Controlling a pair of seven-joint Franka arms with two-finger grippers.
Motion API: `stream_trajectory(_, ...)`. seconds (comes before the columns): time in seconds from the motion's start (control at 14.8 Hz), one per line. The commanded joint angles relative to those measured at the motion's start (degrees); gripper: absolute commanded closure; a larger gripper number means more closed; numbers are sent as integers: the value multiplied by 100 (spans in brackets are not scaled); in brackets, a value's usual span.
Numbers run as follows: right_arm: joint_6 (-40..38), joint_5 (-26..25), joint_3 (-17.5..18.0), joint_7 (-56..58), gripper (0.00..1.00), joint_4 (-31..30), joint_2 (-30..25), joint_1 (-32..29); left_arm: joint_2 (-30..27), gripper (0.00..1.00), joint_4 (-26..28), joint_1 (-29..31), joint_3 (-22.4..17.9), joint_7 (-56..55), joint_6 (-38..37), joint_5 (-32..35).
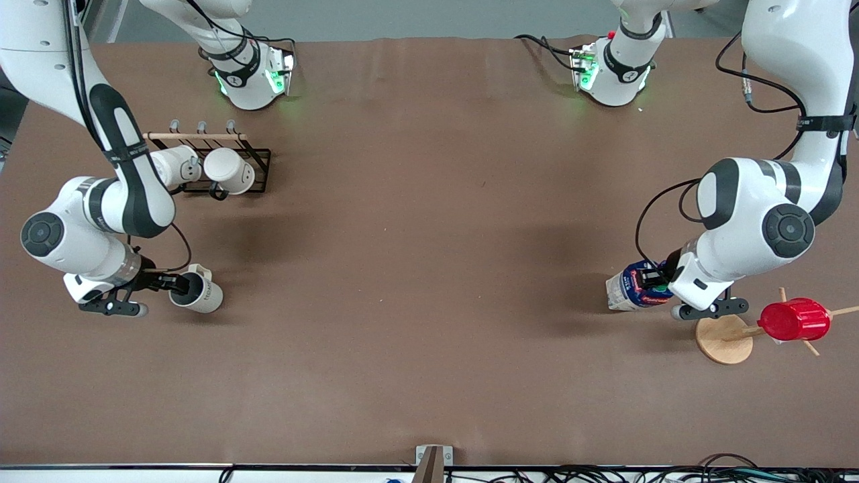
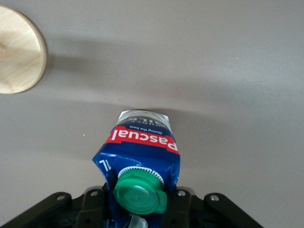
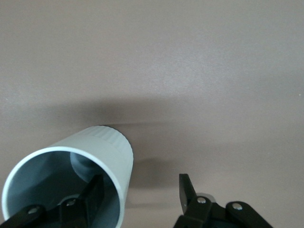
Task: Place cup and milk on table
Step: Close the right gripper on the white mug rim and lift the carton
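Observation:
The cup, cream-white with a dark inside, is on the brown table near the right arm's end. My right gripper is open at its rim. In the right wrist view one finger is inside the cup and the other stands apart outside the wall. The milk has a blue top, a green cap and a red label. It is held by its top in my left gripper, low at the table near the left arm's end. In the left wrist view the jaws flank the carton.
A black wire rack with two white mugs stands farther from the front camera than the cup. A wooden peg stand carrying a red ribbed cup is beside the milk; its round base shows in the left wrist view.

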State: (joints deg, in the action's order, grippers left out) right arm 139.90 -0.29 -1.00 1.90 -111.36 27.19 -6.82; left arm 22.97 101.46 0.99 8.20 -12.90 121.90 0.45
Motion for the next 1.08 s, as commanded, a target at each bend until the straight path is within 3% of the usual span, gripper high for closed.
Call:
stream_trajectory(0.0, 142, -68, 12, -41, 41, -9, 41, 32, -56, 86, -135, -20, 94, -2, -26, -45)
stream_trajectory(0.27, 178, -59, 12, -49, 62, -9, 59, 32, -91, 87, -494, -12, 225, -63, -490, -45)
stream_trajectory(0.47, 187, -6, 12, -67, 85, -9, 76, 32, -100, 87, -662, -12, 313, -63, -685, -62)
stream_trajectory(0.74, 187, -6, 21, -67, 88, -9, 76, 32, -161, 87, -697, -29, 393, -142, -694, -62)
stream_trajectory(0.88, 187, 3, 12, -67, 97, -9, 76, 32, -161, 87, -759, -47, 454, -151, -755, -62)
stream_trajectory(1.01, 178, 3, 12, -67, 99, 0, 76, 32, -170, 87, -803, -55, 472, -151, -799, -63)
